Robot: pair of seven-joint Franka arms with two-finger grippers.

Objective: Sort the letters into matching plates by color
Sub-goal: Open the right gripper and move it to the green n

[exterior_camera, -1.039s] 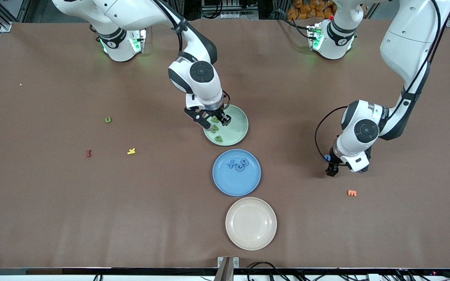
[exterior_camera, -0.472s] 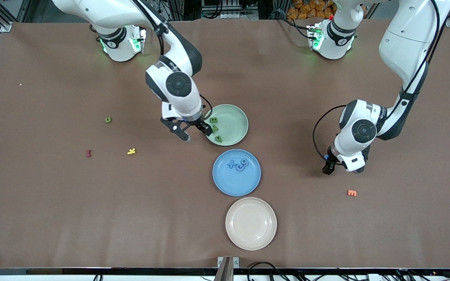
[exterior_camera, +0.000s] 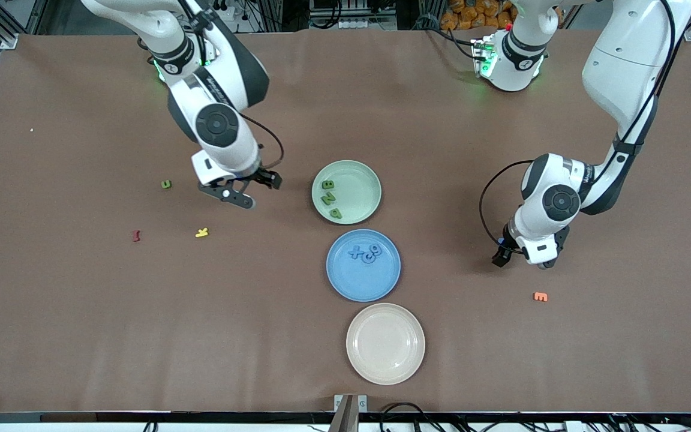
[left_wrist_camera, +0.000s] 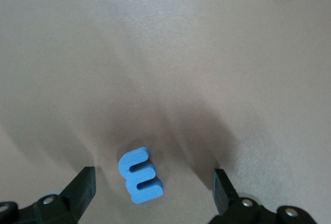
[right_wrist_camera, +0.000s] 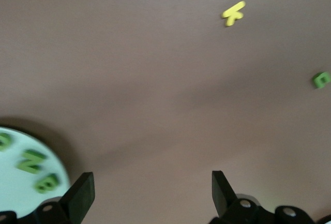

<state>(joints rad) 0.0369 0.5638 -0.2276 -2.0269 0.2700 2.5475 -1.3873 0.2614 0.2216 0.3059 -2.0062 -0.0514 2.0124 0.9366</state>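
Observation:
The pale green plate (exterior_camera: 358, 193) holds three green letters (exterior_camera: 328, 198). One more green letter (exterior_camera: 166, 184) lies on the table toward the right arm's end. The blue plate (exterior_camera: 363, 279), nearer the front camera, holds three blue letters (exterior_camera: 364, 252). My right gripper (exterior_camera: 254, 191) hangs open and empty over bare table between the green plate and that lone green letter (right_wrist_camera: 321, 79). A blue letter (left_wrist_camera: 139, 176) lies flat on the table toward the left arm's end. My left gripper (left_wrist_camera: 152, 190) stands open low over it, one finger to each side, not touching it.
A cream plate (exterior_camera: 385, 343) sits nearest the front camera. A yellow letter (exterior_camera: 201, 232) and a red letter (exterior_camera: 136, 236) lie toward the right arm's end. An orange letter (exterior_camera: 540, 296) lies near the left gripper (exterior_camera: 504, 255).
My right gripper opened over the green plate, left a third green letter there and swung away toward the right arm's end. The left gripper shifted slightly above the blue letter.

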